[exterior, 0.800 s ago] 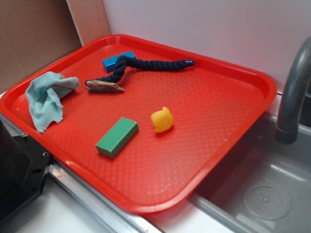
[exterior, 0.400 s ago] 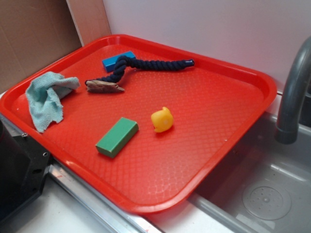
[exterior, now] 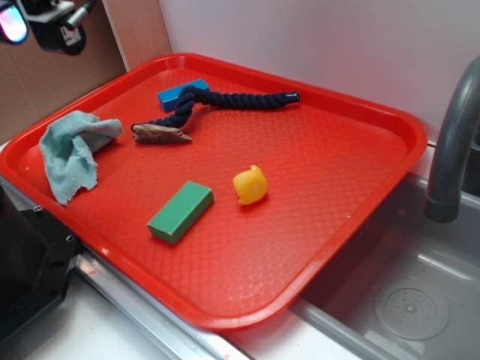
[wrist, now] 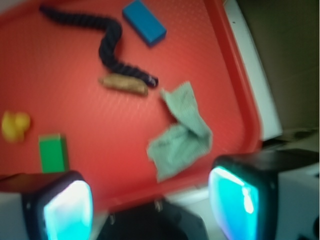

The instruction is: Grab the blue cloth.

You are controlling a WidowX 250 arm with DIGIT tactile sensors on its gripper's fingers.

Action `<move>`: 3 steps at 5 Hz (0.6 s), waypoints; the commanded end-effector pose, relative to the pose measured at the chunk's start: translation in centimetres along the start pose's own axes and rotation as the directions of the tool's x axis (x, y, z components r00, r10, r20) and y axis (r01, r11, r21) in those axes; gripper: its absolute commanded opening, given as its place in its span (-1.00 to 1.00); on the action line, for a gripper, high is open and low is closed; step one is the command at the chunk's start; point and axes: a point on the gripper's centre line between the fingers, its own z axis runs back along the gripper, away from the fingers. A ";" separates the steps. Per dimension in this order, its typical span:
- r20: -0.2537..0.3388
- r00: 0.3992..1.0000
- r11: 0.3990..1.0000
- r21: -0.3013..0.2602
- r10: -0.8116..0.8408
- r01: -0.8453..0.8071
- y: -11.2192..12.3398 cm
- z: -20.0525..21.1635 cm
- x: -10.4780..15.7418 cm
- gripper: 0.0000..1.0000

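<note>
At the left end of the red tray point(exterior: 360, 105), close to its rim, you have the blue cloth point(exterior: 71, 150), a pale blue-teal rag lying crumpled and wrinkled flat on the tray floor; the wrist view shows it point(wrist: 182, 132) just ahead of the fingers and nearer the right-hand one. Just beside it lies a small brown piece point(exterior: 161, 133), and against that rests one end of the dark navy braided rope point(exterior: 225, 100), which curves away across the back of the tray and passes beside a bright blue block point(exterior: 174, 93). Nearer the front edge you see a green block point(exterior: 181, 211) and, close beside it, a yellow rubber duck point(exterior: 250, 184), both well apart from the cloth. Your gripper point(exterior: 37, 22) hangs high above the tray's left corner, clear of everything; its two glowing fingers point(wrist: 235, 200) stand wide apart with nothing between them. A grey faucet point(exterior: 454, 150) rises over the sink point(exterior: 405, 307) to the right.
</note>
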 end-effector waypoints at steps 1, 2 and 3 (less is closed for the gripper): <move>0.063 0.995 0.997 -0.007 -0.072 0.073 4.9 -3.6 2.3 1.00; 0.055 0.973 0.969 -0.096 -0.225 0.230 2.4 -7.2 2.6 1.00; -0.029 0.957 0.956 -0.056 -0.288 0.286 1.1 -10.5 1.4 1.00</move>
